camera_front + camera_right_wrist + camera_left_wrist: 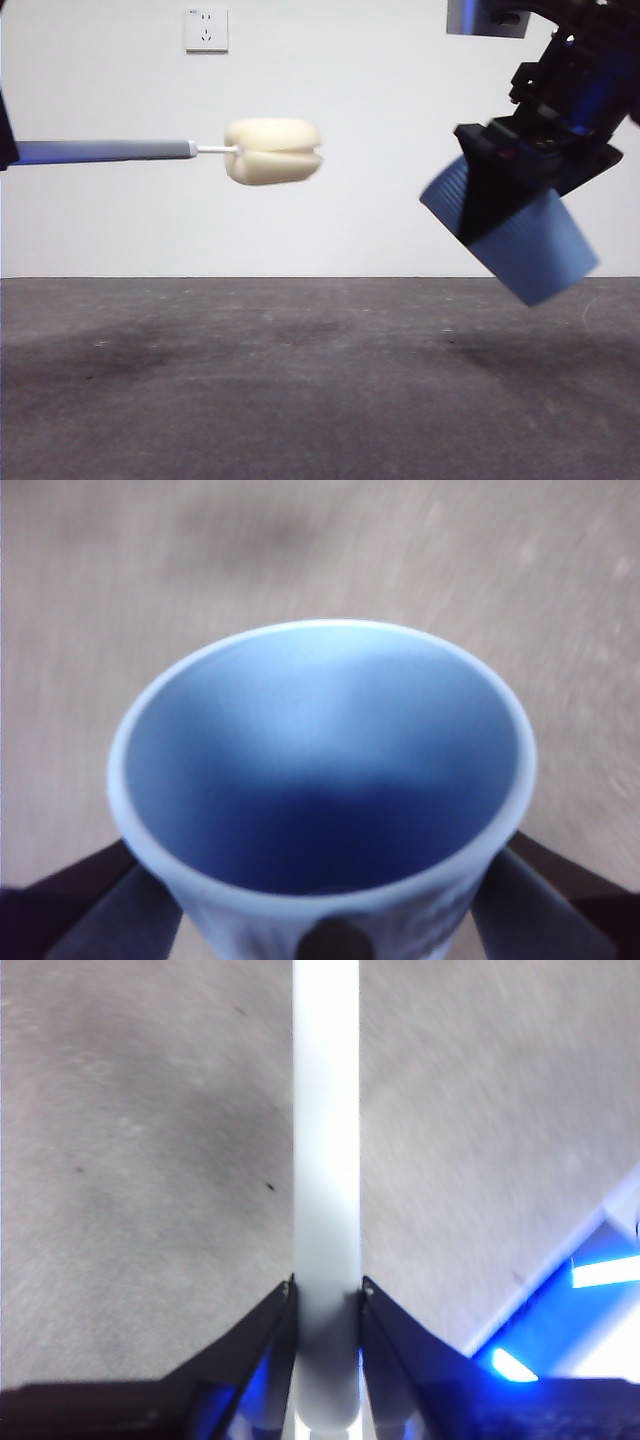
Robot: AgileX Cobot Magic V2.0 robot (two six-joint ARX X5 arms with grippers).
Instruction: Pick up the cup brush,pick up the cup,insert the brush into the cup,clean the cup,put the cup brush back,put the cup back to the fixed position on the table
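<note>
Front view has the cup brush (200, 150) lying dead horizontal in mid-air at left, grey handle running off the left edge, puffy cream sponge head facing right toward the cup (515, 235). Left tool (327, 1290) pinches the handle. At right, the ribbed blue plastic cup hangs tilted above the scuffed grey tabletop (300, 390), clamped by the right tool (525, 165).

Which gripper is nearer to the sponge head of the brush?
Right. The left gripper holds the cup brush by its handle; the right gripper holds the cup, nearer to the sponge head.
</note>
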